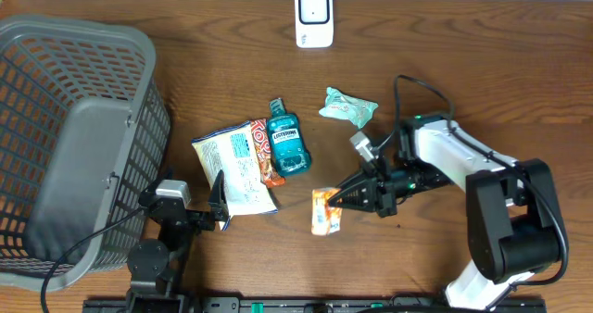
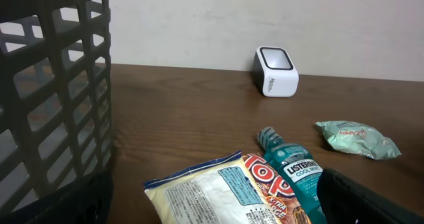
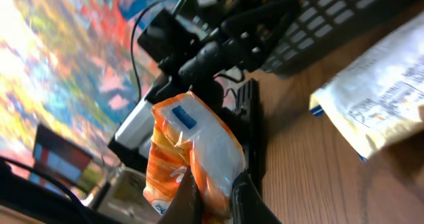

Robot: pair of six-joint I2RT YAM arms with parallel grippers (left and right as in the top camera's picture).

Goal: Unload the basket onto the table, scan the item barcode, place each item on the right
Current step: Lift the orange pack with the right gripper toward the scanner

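Right gripper (image 1: pixel 345 199) closed on one end of orange snack packet (image 1: pixel 325 211), near the front edge of the worktop (image 1: pixel 463 54), a little right of centre. In the right wrist view, two fingertips (image 3: pixel 246 199) pinch the packet's lower edge. A blue patch shows on its upper face. The packet is clear of the surface.

White scanner (image 1: pixel 314 17) stands upright at the far edge, well apart from the packet.

Between them lie:
- a teal mouthwash bottle (image 1: pixel 287 142) on its side, touching an orange wrapper on its left, with a white chip bag beyond that
- a pale green wrapped item (image 1: pixel 348 106) alone, to the bottle's right

Left gripper (image 1: pixel 220 205) has its jaws spread wide and holds nothing. It is raised by the front edge, near the chip bag's front corner. Grey mesh basket (image 1: pixel 148 44) is just beside it on the left.
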